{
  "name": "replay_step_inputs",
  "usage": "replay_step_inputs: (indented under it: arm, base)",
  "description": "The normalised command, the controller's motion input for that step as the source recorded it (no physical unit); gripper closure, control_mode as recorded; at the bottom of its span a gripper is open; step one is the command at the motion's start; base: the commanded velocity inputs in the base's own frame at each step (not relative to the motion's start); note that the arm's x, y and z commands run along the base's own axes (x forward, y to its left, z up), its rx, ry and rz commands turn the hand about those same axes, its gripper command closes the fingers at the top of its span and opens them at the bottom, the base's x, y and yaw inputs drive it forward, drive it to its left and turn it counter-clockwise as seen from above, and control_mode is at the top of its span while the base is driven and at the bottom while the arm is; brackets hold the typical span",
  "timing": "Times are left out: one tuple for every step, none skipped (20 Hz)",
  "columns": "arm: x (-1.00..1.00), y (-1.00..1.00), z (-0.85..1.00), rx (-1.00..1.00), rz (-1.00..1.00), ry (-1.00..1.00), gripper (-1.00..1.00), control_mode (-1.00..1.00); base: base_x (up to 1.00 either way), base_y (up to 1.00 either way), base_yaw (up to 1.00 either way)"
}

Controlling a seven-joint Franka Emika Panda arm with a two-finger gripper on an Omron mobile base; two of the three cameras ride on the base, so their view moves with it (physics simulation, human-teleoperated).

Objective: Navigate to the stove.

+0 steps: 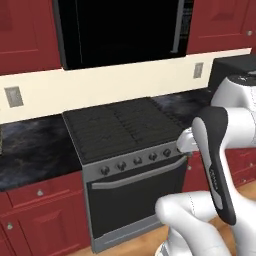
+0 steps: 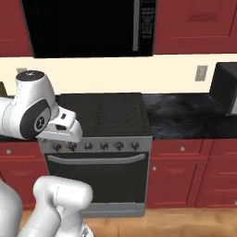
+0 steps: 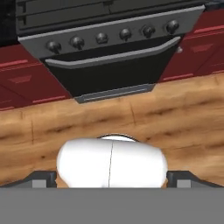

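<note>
Red cabinets (image 2: 185, 173) run under a black stone counter (image 2: 185, 115). Cream wall (image 1: 100, 82) with grey outlets (image 1: 13, 96). Wood floor (image 3: 175, 113) underfoot

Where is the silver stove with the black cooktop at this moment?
The silver stove with the black cooktop stands centre in the left base view, set into the dark stone counter between red cabinets, directly under the large black microwave.

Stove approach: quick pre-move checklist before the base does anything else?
1. Stove in front of the base, filling mid-frame in both base views: ok.
2. Oven door shut, bar handle flush: ok.
3. Wooden floor between base and stove free of obstacles: ok.
4. Cooktop bare, no pots: ok.
5. Gripper state: cannot tell.
6. Base squared to the stove front: cannot tell.
</note>
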Motion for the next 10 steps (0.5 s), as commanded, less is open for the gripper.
replay_step_inputs:
  arm:
    - [0.00, 0.00, 0.00, 0.00, 0.00, 0.00, -1.00, 1.00]
    - [0.00, 0.00, 0.00, 0.00, 0.00, 0.00, -1.00, 1.00]
    - [0.00, 0.00, 0.00, 0.00, 0.00, 0.00, -1.00, 1.00]
    - [0.00, 0.00, 0.00, 0.00, 0.00, 0.00, -1.00, 1.00]
    - [0.00, 0.00, 0.00, 0.00, 0.00, 0.00, -1.00, 1.00]
    - [0.00, 0.00, 0.00, 0.00, 0.00, 0.00, -1.00, 1.00]
    - [0.00, 0.00, 0.00, 0.00, 0.00, 0.00, -1.00, 1.00]
    - [0.00, 0.00, 0.00, 0.00, 0.00, 0.00, -1.00, 1.00]
    - [0.00, 0.00, 0.00, 0.00, 0.00, 0.00, -1.00, 1.00]
    - [0.00, 0.00, 0.00, 0.00, 0.00, 0.00, -1.00, 1.00]
  base:
    - [0.60, -0.54, 0.30]
    - [0.61, -0.44, 0.32]
    - [0.56, -0.20, 0.37]
    - [0.56, -0.13, 0.37]
    - [0.54, -0.09, 0.35]
    - [0.51, -0.11, 0.34]
    - [0.51, -0.14, 0.33]
    - [0.54, -0.17, 0.32]
    - [0.56, -0.15, 0.33]
    - [0.59, -0.17, 0.33]
